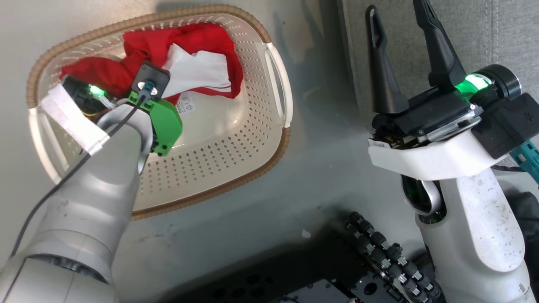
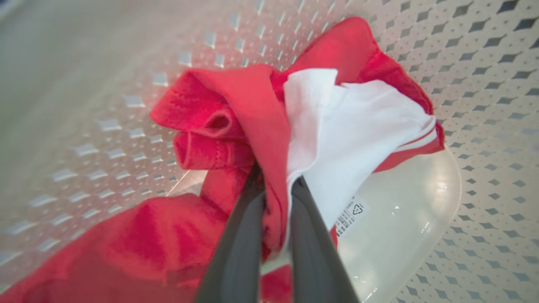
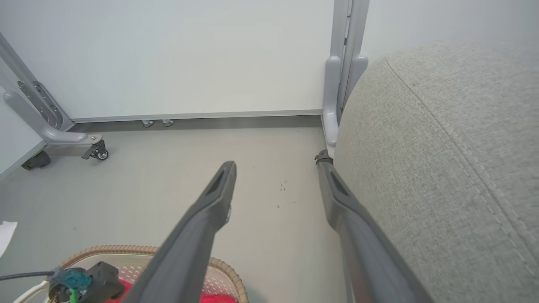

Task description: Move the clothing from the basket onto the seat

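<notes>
The clothing [image 1: 191,46], a red bundle with a white panel, lies at the far end of the cream basket [image 1: 236,139] on the floor. My left arm's wrist [image 1: 149,84] reaches down into the basket and covers its own fingers in the head view. In the left wrist view my left gripper [image 2: 276,179] is shut on a red fold of the clothing [image 2: 236,109], beside the white panel. My right gripper [image 1: 396,12] hangs open and holds nothing, at the near edge of the grey seat [image 1: 497,29]. In the right wrist view the right gripper [image 3: 276,164] points along the floor with the seat [image 3: 442,168] at its right.
A label sticker [image 2: 351,212] shows on the basket's bare bottom. White partition panels with castor feet [image 3: 97,151] stand at the far end of the floor. My dark base and a black wheel with rollers sit at the bottom of the head view.
</notes>
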You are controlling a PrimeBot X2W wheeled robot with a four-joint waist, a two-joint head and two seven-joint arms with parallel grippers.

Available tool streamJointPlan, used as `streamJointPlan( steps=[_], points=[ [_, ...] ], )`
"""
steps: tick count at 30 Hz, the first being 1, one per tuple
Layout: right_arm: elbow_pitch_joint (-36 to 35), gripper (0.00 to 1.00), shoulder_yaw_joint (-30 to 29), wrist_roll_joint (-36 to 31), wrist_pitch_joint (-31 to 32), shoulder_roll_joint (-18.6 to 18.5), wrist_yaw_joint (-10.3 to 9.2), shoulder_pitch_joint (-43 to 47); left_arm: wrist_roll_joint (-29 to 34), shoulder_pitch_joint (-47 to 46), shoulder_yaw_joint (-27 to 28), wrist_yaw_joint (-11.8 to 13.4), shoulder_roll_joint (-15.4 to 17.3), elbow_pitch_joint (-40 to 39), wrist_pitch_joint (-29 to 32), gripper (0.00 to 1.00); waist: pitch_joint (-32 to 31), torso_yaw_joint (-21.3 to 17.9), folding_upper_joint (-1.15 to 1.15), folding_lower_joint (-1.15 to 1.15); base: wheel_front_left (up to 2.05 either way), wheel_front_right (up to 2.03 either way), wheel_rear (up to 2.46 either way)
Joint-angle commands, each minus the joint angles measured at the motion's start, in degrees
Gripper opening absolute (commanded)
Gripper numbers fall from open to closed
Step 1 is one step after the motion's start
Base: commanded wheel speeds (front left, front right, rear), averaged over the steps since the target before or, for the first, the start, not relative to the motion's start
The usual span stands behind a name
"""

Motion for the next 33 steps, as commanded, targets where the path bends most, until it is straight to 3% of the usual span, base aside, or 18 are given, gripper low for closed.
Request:
streamJointPlan(
  steps=[1, 8, 22, 33],
  points=[
    [0.2, 1.00, -0.2, -0.2, -0.2, -0.1, -0.04, 1.0, -0.6, 1.3, 0.2, -0.3, -0.4, -0.5, -0.8, 0.00, -2.9, 1.9, 0.00, -0.01, 0.00, 0.00, 0.00],
    [1.2, 1.00, -1.7, -1.7, -0.2, -0.1, -0.04, 3.1, -3.4, 5.4, 1.5, -1.2, -2.1, -5.8, -2.8, 0.00, -9.3, 5.3, 0.00, -0.01, 0.00, 0.00, 0.00],
    [3.0, 1.00, -3.7, -3.2, -0.2, -0.3, -0.04, 8.9, -6.0, 19.0, 5.8, -2.0, -0.8, -32.7, -2.7, 0.00, -21.6, 10.0, 0.00, -0.01, 0.00, 0.00, 0.00],
    [3.9, 1.00, -5.1, -3.5, 0.8, -0.7, -0.03, 13.3, -7.3, 27.2, 12.2, -2.1, -0.3, -52.5, -2.7, 0.00, -29.5, 12.7, 0.00, -0.01, 0.00, 0.00, 0.00]
  ],
)
